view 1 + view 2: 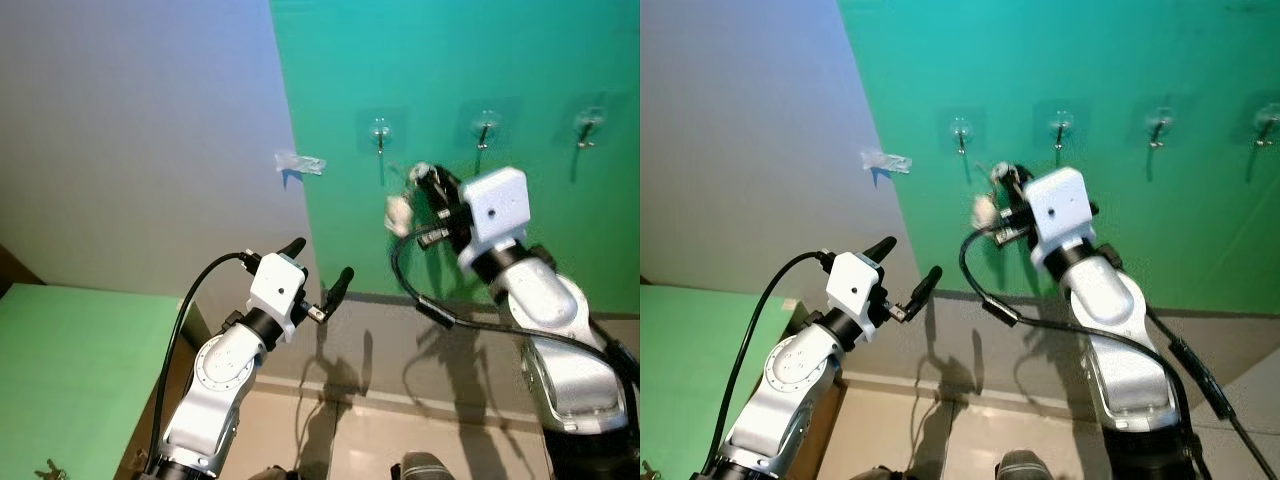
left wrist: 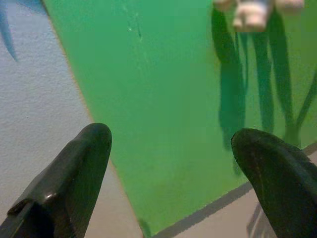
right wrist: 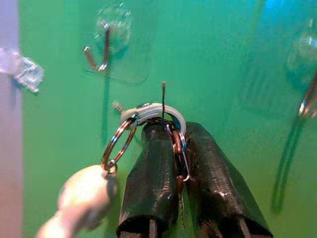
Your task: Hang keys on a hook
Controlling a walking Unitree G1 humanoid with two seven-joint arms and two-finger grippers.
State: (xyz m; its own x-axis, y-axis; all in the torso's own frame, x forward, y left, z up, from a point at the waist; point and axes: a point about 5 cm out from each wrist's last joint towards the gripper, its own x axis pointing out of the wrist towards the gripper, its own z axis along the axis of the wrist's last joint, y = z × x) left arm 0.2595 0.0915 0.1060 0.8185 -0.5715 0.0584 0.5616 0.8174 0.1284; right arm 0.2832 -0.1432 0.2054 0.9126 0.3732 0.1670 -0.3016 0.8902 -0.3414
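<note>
My right gripper is closed on the keys, held up near the wall just below the leftmost hook; they seem light, hard and slippery, with a white tag swinging loose, so pinching the ring is safest, while my left gripper waits wide apart.

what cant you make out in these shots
- Keys: right wrist view, pinched between the right gripper's fingers, so their number and shape are hidden; ring and pale fob show.
- Small thing on the green surface: left eye view, cut by the bottom edge, too small to identify.
- Clear scrap on the wall: unidentifiable.
</note>
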